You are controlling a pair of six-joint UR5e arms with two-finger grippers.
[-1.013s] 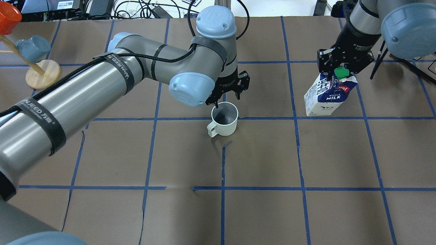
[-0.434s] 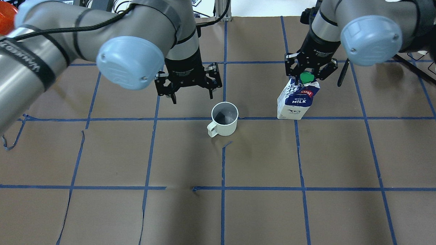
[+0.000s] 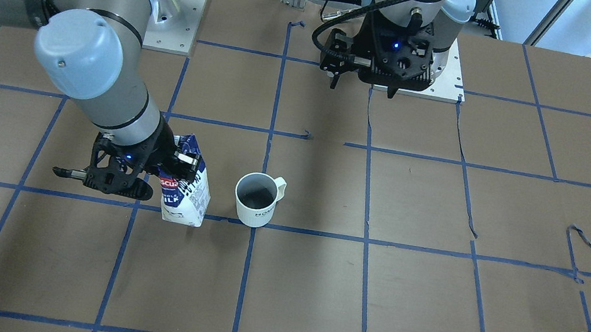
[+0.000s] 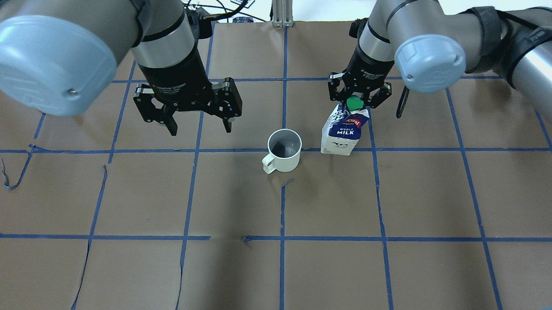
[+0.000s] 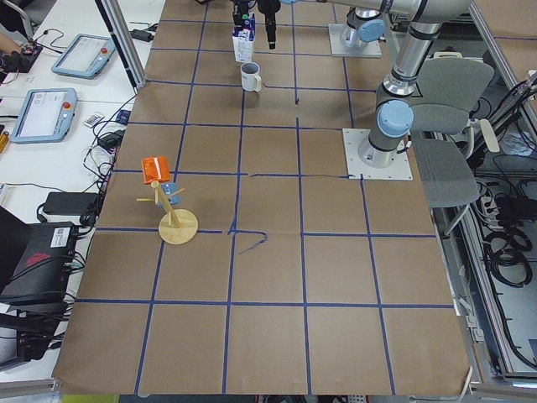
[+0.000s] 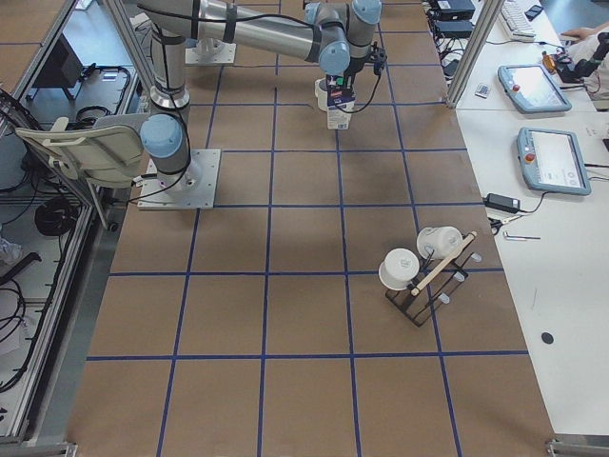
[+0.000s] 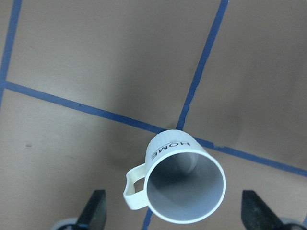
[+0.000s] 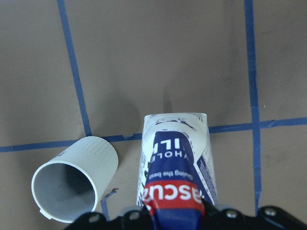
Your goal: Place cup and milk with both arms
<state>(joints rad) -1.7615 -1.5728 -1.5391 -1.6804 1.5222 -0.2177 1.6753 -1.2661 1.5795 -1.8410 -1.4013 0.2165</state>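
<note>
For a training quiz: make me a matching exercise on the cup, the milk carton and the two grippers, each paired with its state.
Things:
A cup
B milk carton
C left gripper
D right gripper

States:
1 shut on the carton's top
2 open, holding nothing
3 upright, touched by no gripper
4 gripped at its top

Pairs: A-3, B-4, C-2, D-1
</note>
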